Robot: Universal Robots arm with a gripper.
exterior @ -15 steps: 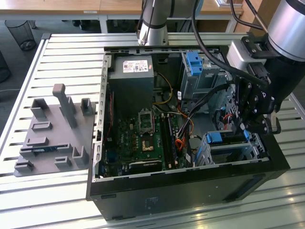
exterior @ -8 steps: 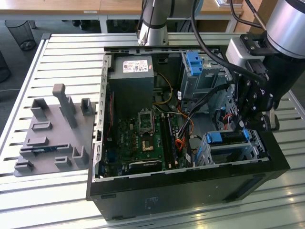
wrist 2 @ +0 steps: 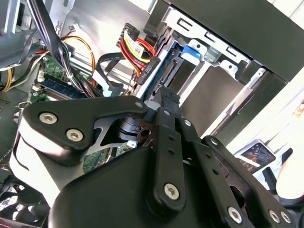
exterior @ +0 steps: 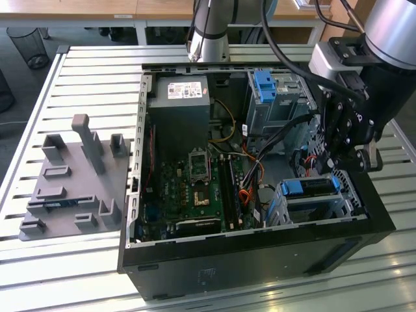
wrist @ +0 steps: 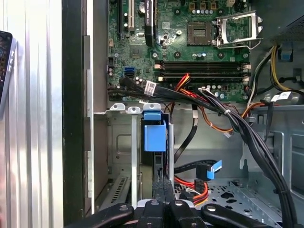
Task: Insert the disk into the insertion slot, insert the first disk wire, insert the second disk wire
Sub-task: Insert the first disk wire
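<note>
gripper (wrist 2: 167, 99): tip close to black connector (wrist 2: 148, 71) on red-yellow wires (wrist 2: 133, 47) | disk (wrist 2: 191, 51): blue frame sitting inside silver insertion slot (wrist 2: 190, 21), beneath black case edge (wrist 2: 237, 28) | green motherboard (wrist 2: 54, 78): behind, crossed by black cables (wrist 2: 47, 33)

one disk (exterior: 311, 187), one slot (exterior: 281, 211), one tool (exterior: 333, 166)

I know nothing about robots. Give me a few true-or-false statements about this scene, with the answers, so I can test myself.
1. The disk in its blue carrier sits in the insertion slot. True.
2. The computer case is closed up. False: its side is open and the motherboard shows.
3. The gripper is at the exterior view's left. False: it is at the right, above the disk.
4. A mesh wastebasket stands beyond the table. True.
</note>
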